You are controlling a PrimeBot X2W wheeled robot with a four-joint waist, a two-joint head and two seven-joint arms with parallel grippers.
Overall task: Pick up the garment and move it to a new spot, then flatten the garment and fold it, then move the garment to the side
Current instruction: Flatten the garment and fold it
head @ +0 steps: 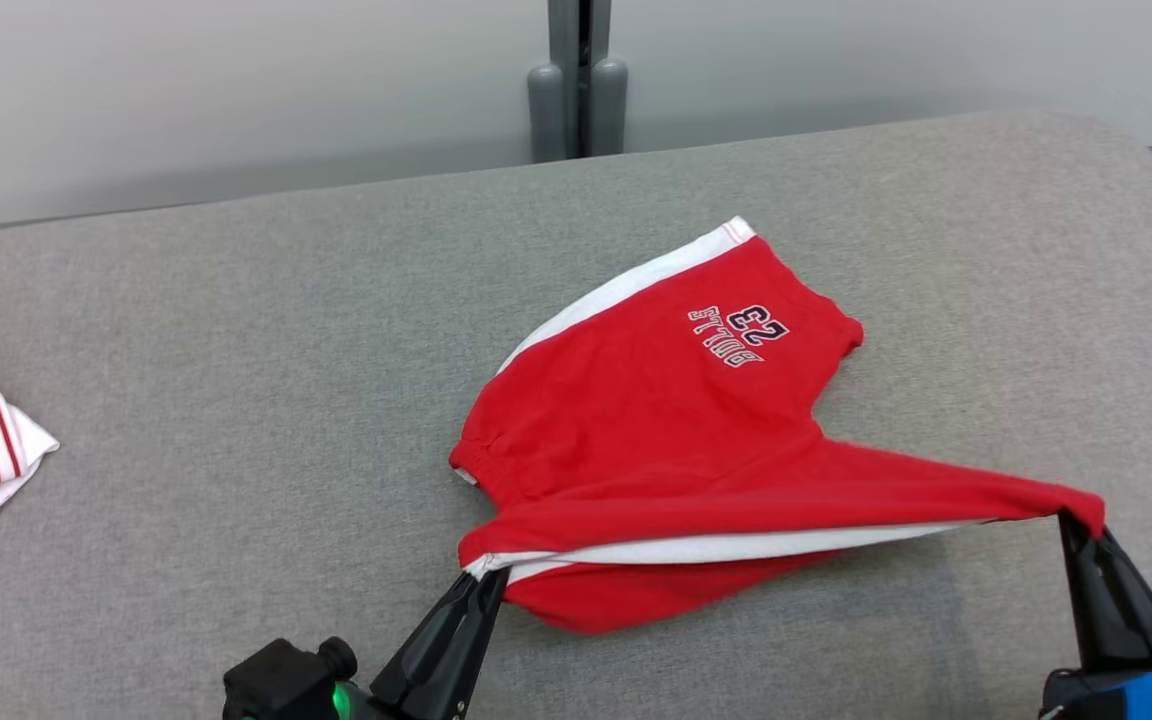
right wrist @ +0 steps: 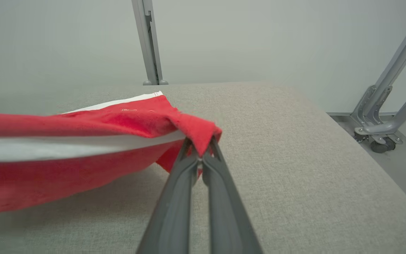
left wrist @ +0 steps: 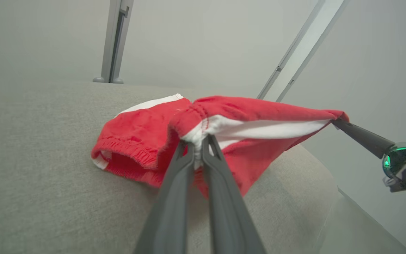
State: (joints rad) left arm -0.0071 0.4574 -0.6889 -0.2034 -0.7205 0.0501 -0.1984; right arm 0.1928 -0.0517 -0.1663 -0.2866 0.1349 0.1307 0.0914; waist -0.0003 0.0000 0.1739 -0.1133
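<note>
Head view: both grippers pinch red shorts (head: 656,440), edge lifted

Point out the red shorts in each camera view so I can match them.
Head view: red shorts centre-right, near edge lifted between left gripper and right gripper.
Left wrist view: red shorts at centre, above the fingers.
Right wrist view: red shorts across the left half, corner at centre.
Shared landmark: grey post at the back.

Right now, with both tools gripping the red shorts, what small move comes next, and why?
Likely carry the raised near edge forward over the resting half: the left tool and right tool pinch the red shorts taut at its ends.
</note>
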